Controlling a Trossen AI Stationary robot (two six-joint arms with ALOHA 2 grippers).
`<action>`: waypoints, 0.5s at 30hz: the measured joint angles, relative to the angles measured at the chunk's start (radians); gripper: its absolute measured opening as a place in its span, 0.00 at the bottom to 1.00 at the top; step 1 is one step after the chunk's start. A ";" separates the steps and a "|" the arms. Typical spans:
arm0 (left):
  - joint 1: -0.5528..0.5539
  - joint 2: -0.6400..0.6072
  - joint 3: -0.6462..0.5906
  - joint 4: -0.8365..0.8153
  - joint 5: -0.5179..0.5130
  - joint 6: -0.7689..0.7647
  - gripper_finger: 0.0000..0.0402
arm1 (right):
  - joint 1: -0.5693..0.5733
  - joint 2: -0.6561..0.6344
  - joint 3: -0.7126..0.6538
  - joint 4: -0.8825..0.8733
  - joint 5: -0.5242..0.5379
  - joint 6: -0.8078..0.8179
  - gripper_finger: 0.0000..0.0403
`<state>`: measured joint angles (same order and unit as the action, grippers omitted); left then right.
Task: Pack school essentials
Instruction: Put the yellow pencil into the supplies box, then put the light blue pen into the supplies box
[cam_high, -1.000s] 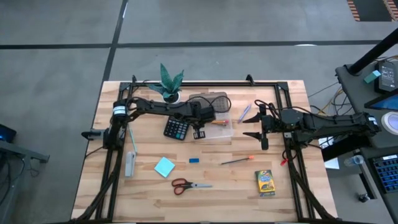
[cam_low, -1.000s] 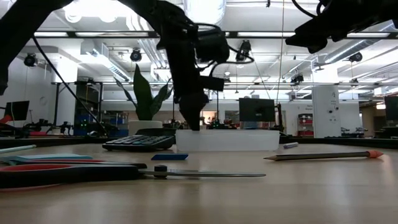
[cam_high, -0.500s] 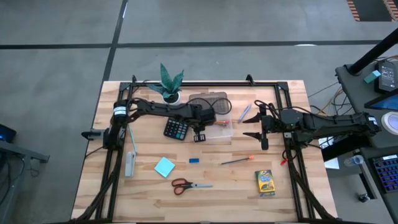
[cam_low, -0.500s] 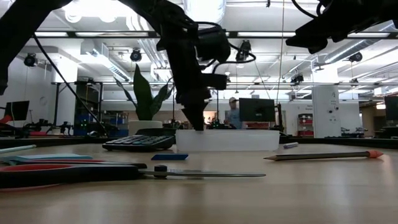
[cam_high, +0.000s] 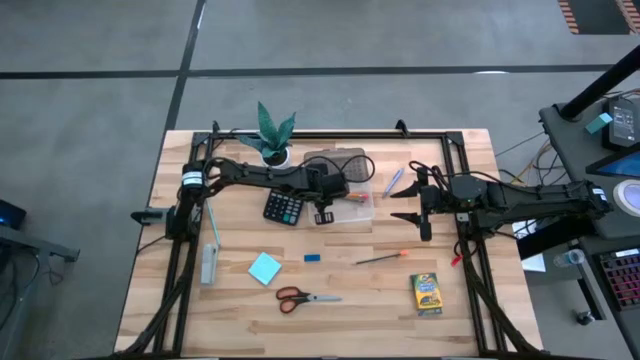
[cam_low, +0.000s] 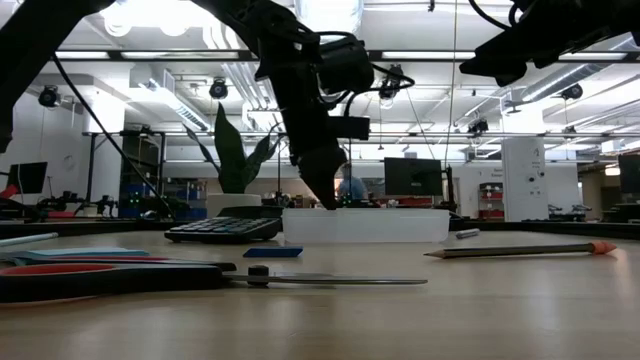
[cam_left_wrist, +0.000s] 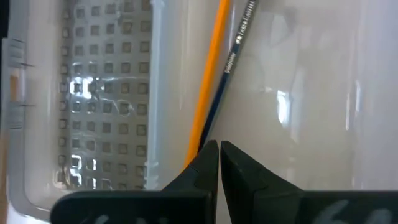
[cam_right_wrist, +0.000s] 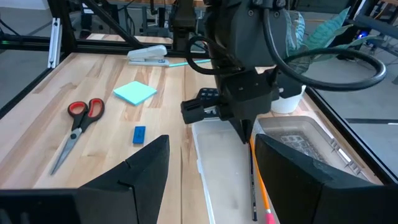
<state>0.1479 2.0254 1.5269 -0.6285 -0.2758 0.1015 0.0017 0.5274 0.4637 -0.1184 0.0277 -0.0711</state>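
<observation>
Left tool (cam_left_wrist: 219, 163) pinched shut, empty, over clear plastic box (cam_high: 345, 204), slim orange pencil (cam_left_wrist: 208, 87) inside

Bare tabletop (cam_high: 370, 295) lies between scissors (cam_high: 305, 297) and crayon box (cam_high: 427, 293).

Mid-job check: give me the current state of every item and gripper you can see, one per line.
left gripper: shut, empty, over the clear box
right gripper: open, empty, waiting right of the box
clear box: open, holds two pencils
grey lid: off, behind box
scissors: closed, flat on table
crayon box: closed, unpacked
note pad: flat, unpacked
</observation>
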 joint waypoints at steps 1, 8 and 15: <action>-0.004 -0.004 0.000 0.001 -0.003 -0.010 0.00 | 0.000 0.000 0.000 0.000 0.000 -0.002 0.56; -0.075 -0.112 0.010 0.056 -0.020 -0.007 0.00 | 0.000 0.000 0.000 -0.005 0.000 0.001 0.56; -0.161 -0.245 0.002 0.064 -0.057 0.041 0.00 | 0.000 0.005 0.000 -0.007 0.088 0.088 0.56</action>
<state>-0.0128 1.7807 1.5286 -0.5645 -0.3323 0.1424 0.0016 0.5327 0.4637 -0.1259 0.1160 0.0172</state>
